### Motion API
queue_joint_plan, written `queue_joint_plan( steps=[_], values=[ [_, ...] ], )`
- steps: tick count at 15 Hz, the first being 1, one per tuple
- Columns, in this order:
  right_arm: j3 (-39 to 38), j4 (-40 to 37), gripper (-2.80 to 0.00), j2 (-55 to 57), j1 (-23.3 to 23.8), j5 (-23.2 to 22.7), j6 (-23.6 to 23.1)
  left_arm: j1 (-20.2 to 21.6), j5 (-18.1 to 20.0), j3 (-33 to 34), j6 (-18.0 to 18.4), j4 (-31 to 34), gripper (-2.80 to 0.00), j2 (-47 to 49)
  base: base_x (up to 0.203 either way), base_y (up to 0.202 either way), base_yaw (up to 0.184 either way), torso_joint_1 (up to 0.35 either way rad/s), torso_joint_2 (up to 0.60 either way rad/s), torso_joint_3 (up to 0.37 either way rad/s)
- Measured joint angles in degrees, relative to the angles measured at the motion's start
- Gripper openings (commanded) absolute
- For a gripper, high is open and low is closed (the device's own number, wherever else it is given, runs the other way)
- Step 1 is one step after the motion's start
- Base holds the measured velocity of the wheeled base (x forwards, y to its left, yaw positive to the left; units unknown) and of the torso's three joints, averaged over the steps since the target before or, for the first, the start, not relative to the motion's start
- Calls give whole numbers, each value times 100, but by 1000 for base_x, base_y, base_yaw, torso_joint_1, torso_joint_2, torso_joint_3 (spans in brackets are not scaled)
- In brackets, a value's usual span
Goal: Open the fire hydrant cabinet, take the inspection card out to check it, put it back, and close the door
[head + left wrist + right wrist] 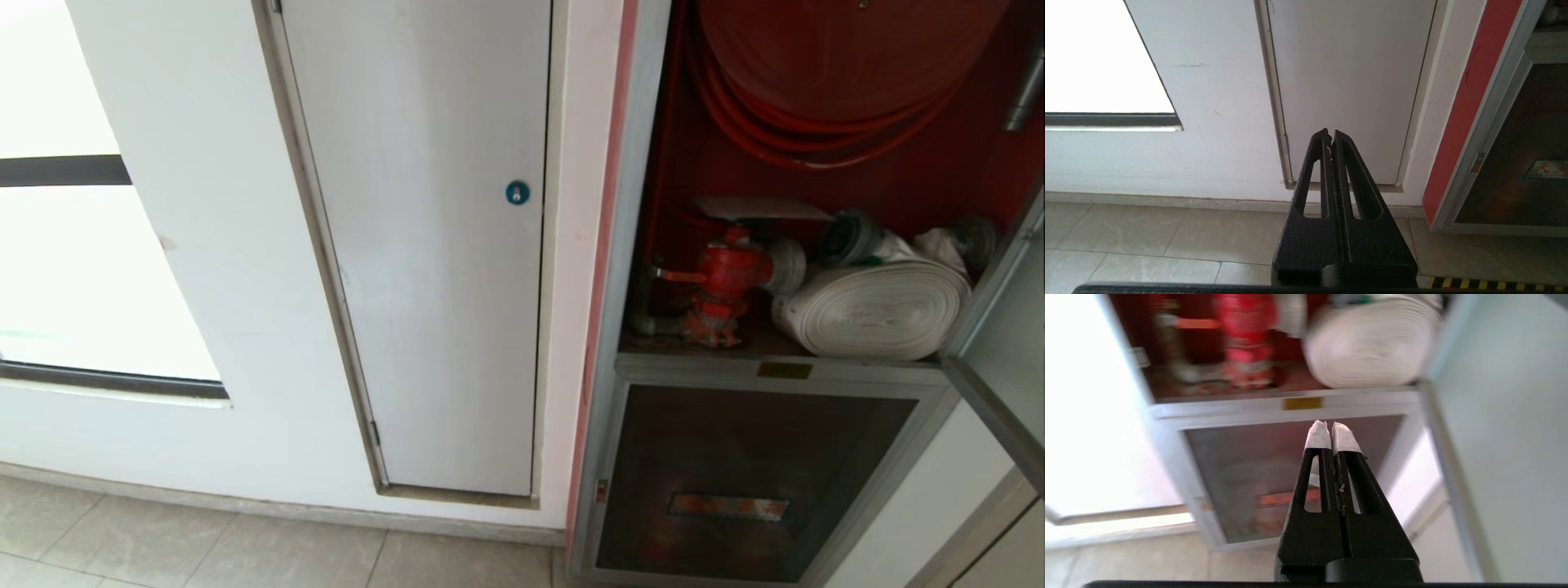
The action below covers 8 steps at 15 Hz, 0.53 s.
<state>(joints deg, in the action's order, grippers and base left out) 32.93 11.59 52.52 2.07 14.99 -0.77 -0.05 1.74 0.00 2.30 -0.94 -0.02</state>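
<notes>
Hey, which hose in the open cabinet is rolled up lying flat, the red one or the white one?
The white rolled hose, lying on the shelf beside the red valve; the red hose hangs coiled on the reel above.

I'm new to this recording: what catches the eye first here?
The fire hydrant cabinet stands open at the right, its red valve beside the white rolled hose under the red hose reel. Left of it, a plain white panel bears a blue lock.
</notes>
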Motion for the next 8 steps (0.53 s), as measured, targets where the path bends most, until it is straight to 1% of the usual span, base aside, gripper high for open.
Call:
queue_joint_plan(
  steps=[1, 3, 5, 8],
  values=[
    [-123, -7, -280, -224, -163, -17, 2, 0, 2, 0, -2, 0, -280, 0, 0, 0, 0, 0, 0, 0],
    [-309, -90, -280, -663, -341, -48, -2, 0, 2, 0, -2, 0, -280, 0, 0, 0, 0, 0, 0, 0],
    [-405, -393, -280, -1151, -404, -177, -5, 5, 4, 0, -2, 0, -280, 0, 0, 0, 0, 0, 0, 0],
    [-476, -1066, -280, -1995, -427, -340, -5, 2, 2, 0, -2, 0, -280, 0, 0, 0, 0, 0, 0, 0]
  ],
)
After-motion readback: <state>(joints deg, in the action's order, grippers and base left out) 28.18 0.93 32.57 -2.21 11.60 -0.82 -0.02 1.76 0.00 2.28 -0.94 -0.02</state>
